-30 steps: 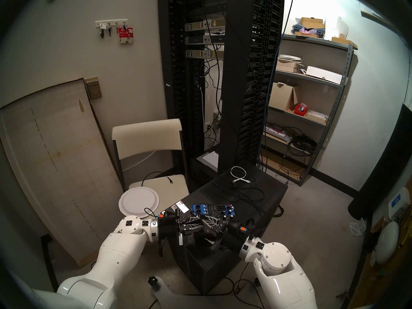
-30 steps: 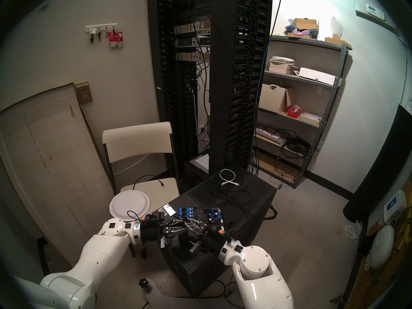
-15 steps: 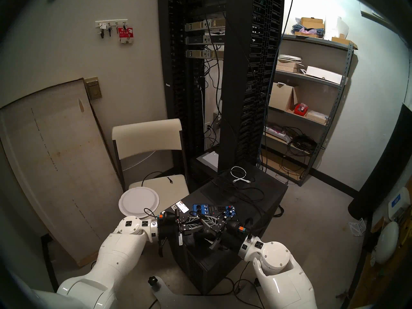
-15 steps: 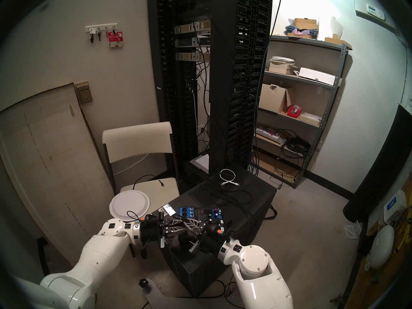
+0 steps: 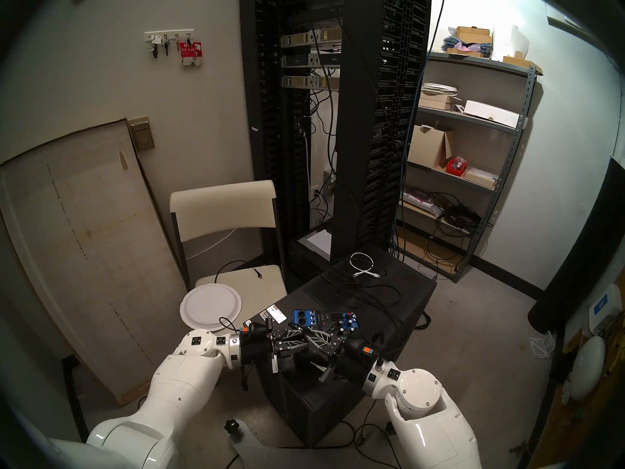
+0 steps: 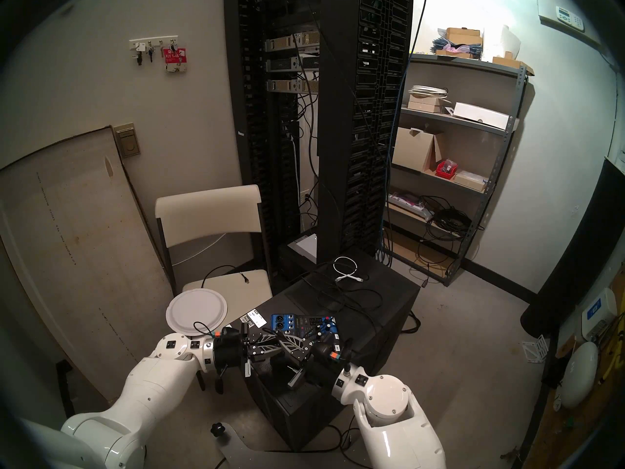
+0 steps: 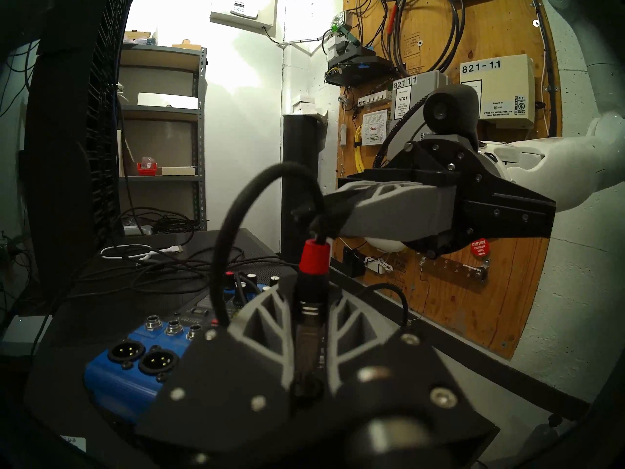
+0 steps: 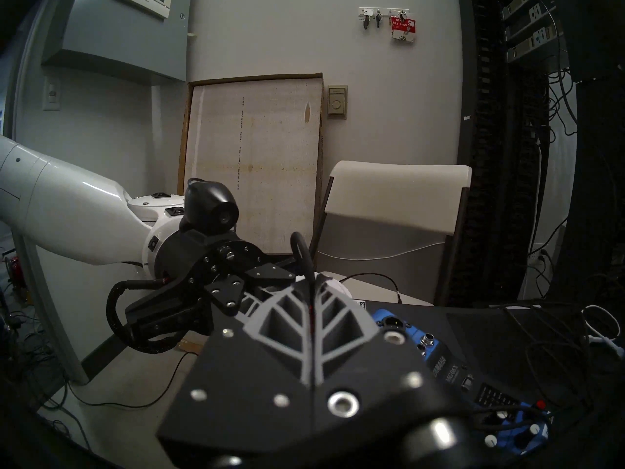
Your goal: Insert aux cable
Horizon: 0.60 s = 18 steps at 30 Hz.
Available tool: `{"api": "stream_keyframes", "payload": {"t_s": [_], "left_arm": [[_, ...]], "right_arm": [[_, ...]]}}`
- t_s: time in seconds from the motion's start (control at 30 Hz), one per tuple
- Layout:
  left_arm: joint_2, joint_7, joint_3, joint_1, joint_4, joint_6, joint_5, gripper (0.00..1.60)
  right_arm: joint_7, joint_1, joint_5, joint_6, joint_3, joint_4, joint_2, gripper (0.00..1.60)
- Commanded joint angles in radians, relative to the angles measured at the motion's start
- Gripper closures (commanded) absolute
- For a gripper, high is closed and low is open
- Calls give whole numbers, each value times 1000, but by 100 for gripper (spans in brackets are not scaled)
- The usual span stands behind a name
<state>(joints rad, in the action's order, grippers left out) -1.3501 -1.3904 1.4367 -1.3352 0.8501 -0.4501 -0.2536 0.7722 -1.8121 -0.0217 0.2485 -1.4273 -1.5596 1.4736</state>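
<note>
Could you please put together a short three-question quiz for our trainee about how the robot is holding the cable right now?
1. True or false: the left gripper is shut on the aux cable plug.
2. What does the right gripper grip? A) the cable just behind the red collar B) the white cable C) nothing
3. Fill in: the blue mixer sits on the black ____.

Key: 1 true; 2 A; 3 cabinet.
</note>
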Motion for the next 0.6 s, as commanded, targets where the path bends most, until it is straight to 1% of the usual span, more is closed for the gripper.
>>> {"api": "stream_keyframes", "payload": {"t_s": [0.0,0.57], "left_arm": [[3,-11,-1,-1,-9,-9,-3,160],[11,12,-13,-13,-21,-25,-19,160]], "right_arm": [[14,-12,2,19,12,-9,-3,160],[18,-15,-13,21,26,10,-10,160]]}}
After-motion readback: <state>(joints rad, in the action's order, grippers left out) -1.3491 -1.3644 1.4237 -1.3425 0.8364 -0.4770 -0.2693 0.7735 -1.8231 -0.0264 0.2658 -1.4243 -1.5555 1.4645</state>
